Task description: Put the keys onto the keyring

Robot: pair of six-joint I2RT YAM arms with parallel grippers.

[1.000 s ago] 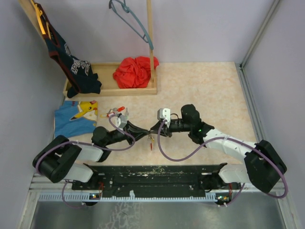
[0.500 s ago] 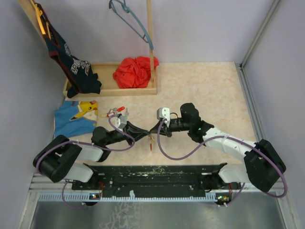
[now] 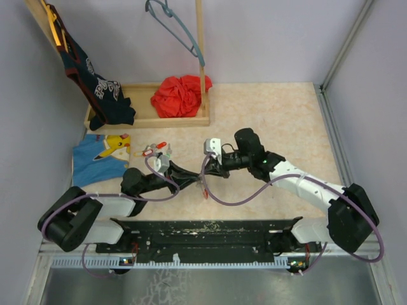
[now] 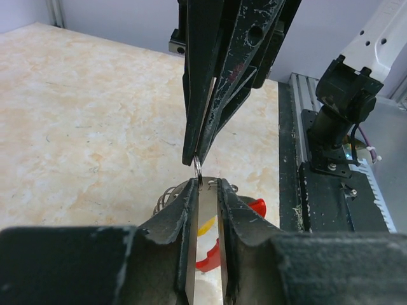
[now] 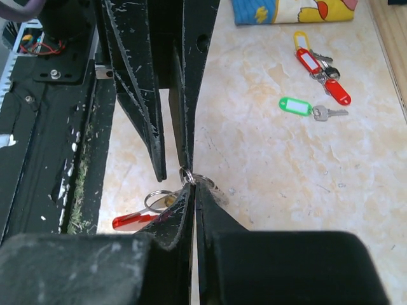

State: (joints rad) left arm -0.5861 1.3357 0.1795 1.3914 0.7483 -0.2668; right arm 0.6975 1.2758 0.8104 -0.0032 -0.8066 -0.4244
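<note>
two grippers meet tip to tip at the keyring [image 5: 187, 177], which hangs between them well above the table [image 3: 273, 114] near its front middle: a small metal ring on top, with a larger ring and a red tag dangling under it. the right gripper [image 5: 191, 189] is closed tight, its fingertips pinching that small ring. the left gripper [image 4: 205, 185] stands a sliver apart right at the ring; whether its tips touch the ring cannot be told, and it does not seem to grip it. the other keys [image 5: 310, 63] lie well apart on the table to the left, near a blue cloth [image 3: 89, 162] — red and yellow tags in a bunch, a green-tagged key [image 5: 294, 105] just beside them — and one key already hangs with the ring. the step in hand looks like readying the ring in one gripper so that the other is free. the next move would call for the left arm to fetch one key while the ring is held level, its split turned toward the key; so small a thing could easily twist or slip. the surface is pale marbled beige, with a black rail [image 3: 203, 229] at the near edge, a wooden tray [image 3: 143, 114] holding a red cloth [image 3: 180, 95] at the back, a dark shirt [image 3: 95, 89], a hanger [image 3: 166, 11] above, and lilac-grey walls [image 3: 267, 38] around.
</note>
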